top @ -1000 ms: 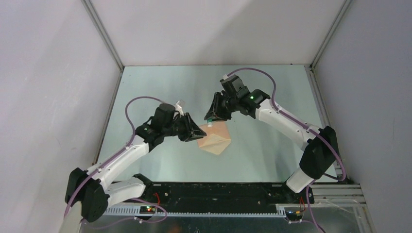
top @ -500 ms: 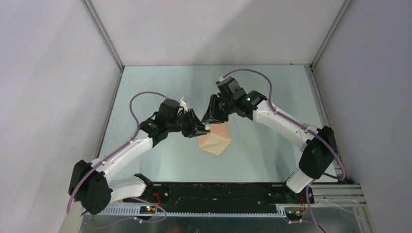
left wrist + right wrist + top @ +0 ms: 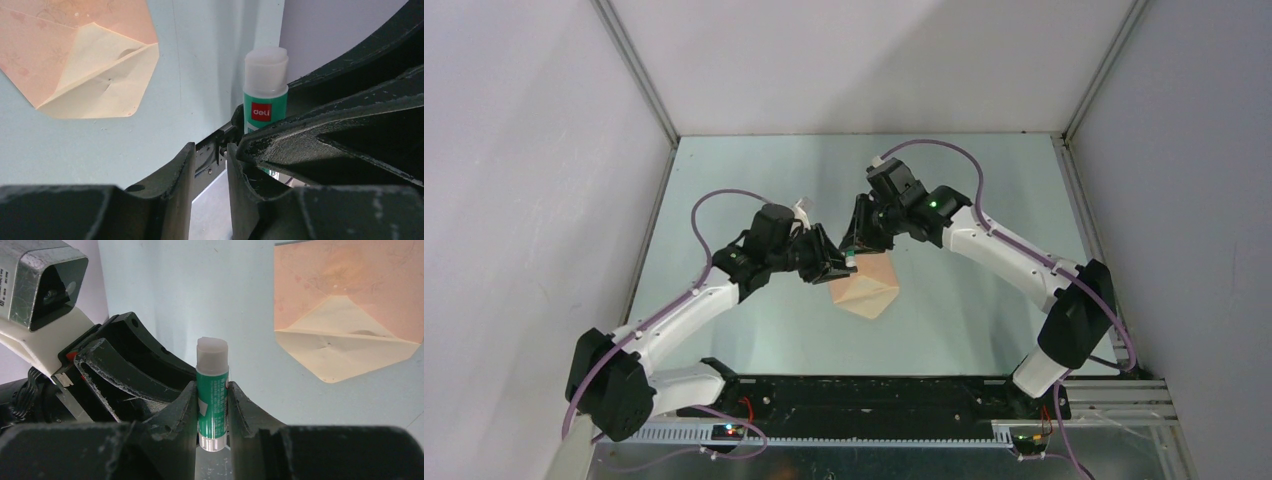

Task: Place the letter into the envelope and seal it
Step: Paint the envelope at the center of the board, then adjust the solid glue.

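Note:
The tan envelope (image 3: 869, 288) lies flat mid-table with its cream flap (image 3: 345, 350) folded open; it also shows in the left wrist view (image 3: 75, 65). The letter is hidden; no separate sheet shows. My right gripper (image 3: 212, 390) is shut on a green glue stick (image 3: 212, 385) with a white cap, held just over the envelope's far-left corner (image 3: 851, 258). My left gripper (image 3: 210, 150) is open with nothing between its fingers. It sits right beside the right gripper, and the glue stick's cap (image 3: 265, 65) rises just past its right finger.
The pale green table (image 3: 764, 180) is boxed in by grey walls at the left, back and right. A black rail (image 3: 874, 400) with the arm bases runs along the near edge. Both arms meet over the table's middle.
The left gripper has moved slightly right and away from me, closer to the right gripper and glue stick. The right gripper has shifted slightly left. The envelope lies unmoved.

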You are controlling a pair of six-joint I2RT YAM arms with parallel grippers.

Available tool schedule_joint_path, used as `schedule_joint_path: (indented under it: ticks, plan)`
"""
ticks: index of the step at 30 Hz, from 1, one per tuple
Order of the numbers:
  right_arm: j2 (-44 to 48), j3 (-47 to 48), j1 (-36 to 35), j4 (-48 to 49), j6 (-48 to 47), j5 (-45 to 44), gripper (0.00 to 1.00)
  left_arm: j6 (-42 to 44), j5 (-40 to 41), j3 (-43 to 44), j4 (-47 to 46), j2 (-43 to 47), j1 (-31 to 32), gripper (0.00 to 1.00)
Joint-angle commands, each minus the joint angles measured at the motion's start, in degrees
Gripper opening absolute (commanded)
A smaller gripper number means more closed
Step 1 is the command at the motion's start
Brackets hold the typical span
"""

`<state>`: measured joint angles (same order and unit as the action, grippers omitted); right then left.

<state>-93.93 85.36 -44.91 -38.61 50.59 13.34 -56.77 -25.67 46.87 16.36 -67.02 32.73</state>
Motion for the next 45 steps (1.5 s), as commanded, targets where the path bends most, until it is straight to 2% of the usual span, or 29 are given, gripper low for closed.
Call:
schedule_joint_path:
  ticks: [1,15,23,35,41,45]
  plan:
    - [-1.3,2.4,-2.3,-1.3,-0.5,-2.4,0.0,-1.6,-1.3,3.7,-6.0,0.6,0.4,0.35]
    - [-1.9,1.5,-4.4,-2.1,0.0,-3.3,0.0,-4.2,-0.4,3.1,-10.0,3.2,0.4,0.35]
    - [-1.9,0.7,-4.5,-0.4,0.8,-1.4,0.0,-7.9,-1.9,-0.4,-19.0,4.0,0.4,0.37]
    - [-2.7,1.0,-4.4,1.6,1.5,2.3,0.0,-6.0,-0.3,0.4,-16.8,4.1,0.3,0.36]
    - [-1.2,-0.3,-2.0,1.4,0.6,3.2,0.0,-0.4,-2.4,2.4,-12.6,7.9,0.3,0.36]
    - [-0.9,-0.4,-0.5,1.5,0.0,4.4,0.0,0.4,-4.3,2.2,-13.3,9.0,0.3,0.37]
